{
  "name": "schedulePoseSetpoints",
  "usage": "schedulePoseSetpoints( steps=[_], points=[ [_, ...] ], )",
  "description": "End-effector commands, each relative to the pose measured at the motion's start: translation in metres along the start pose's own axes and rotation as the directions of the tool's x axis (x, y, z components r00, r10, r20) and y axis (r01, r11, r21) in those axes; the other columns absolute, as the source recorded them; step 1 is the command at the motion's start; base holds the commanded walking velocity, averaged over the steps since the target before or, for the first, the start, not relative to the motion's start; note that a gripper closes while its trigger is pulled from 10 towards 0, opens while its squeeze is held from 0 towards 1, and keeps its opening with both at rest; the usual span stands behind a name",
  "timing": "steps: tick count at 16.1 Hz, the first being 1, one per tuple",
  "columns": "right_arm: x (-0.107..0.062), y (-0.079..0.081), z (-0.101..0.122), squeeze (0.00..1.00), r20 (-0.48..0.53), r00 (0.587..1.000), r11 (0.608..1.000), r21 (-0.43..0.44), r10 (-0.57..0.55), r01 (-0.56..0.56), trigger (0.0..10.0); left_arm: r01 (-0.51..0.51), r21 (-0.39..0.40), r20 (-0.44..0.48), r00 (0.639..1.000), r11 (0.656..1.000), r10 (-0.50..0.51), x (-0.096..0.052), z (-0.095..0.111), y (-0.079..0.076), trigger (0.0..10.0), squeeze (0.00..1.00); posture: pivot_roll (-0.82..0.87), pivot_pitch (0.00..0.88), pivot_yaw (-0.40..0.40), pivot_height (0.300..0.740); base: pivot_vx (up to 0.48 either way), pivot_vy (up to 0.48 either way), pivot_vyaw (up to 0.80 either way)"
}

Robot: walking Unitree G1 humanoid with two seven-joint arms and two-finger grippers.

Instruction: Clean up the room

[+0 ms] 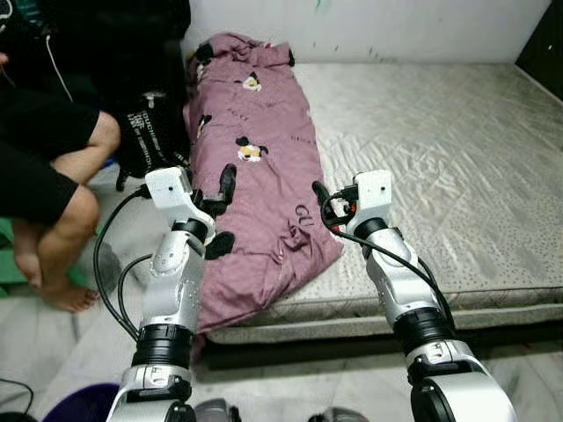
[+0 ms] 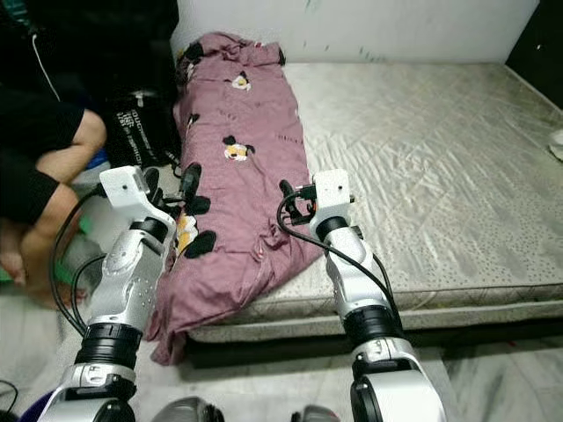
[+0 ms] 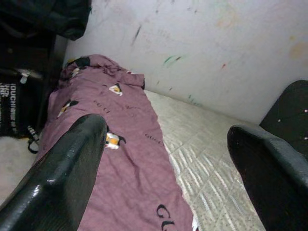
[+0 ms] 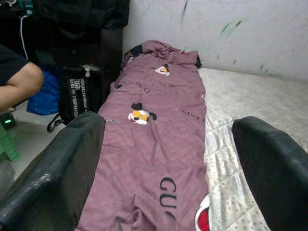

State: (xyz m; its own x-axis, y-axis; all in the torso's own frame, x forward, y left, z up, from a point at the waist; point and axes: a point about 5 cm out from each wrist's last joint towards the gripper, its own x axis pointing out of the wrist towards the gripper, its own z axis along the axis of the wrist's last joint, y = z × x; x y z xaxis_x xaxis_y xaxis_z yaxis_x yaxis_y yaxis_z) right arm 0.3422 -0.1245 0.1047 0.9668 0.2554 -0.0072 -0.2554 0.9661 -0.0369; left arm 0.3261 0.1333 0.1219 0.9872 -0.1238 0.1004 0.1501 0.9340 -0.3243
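White wall (image 1: 396,26) is backing one bare grey mattress (image 1: 457,149), which is taking up most of the room. One mauve blanket (image 1: 255,176) — folded into a long strip, printed with cartoon faces — is lying along the mattress's left edge, its near end drooping over the side. One person's bare legs (image 1: 62,193) are showing at the left, beside one black bag (image 1: 149,132). Two grippers are hovering over the blanket's near end — the left gripper (image 1: 222,204) and the right gripper (image 1: 327,207), both spread wide and gripping nothing.
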Motion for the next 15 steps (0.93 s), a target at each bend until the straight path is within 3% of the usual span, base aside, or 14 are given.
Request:
schedulePoseSetpoints(
  steps=[1, 7, 15],
  points=[
    [0.0020, -0.0024, 0.0036, 0.00, 0.009, 1.000, 1.000, -0.001, -0.005, 0.005, 10.0, 0.010, -0.001, 0.013, 1.000, 1.000, -0.010, 0.0003, 0.0025, -0.0014, 10.0, 0.00, 0.00, 0.000, -0.024, 0.740, 0.458, 0.000, 0.00],
    [0.0033, -0.0011, 0.0041, 0.00, 0.009, 1.000, 1.000, 0.003, -0.006, 0.006, 10.0, 0.012, 0.006, 0.016, 1.000, 1.000, -0.012, 0.0007, 0.0039, -0.0001, 10.0, 0.00, 0.00, 0.000, -0.017, 0.740, 0.477, 0.000, 0.00],
    [0.0051, -0.0016, 0.0053, 0.00, 0.011, 1.000, 1.000, 0.015, -0.015, 0.015, 10.0, -0.023, 0.002, 0.007, 1.000, 1.000, 0.023, 0.0034, 0.0043, 0.0024, 10.0, 0.00, 0.01, 0.000, -0.019, 0.740, 0.000, 0.000, 0.00]
  ],
)
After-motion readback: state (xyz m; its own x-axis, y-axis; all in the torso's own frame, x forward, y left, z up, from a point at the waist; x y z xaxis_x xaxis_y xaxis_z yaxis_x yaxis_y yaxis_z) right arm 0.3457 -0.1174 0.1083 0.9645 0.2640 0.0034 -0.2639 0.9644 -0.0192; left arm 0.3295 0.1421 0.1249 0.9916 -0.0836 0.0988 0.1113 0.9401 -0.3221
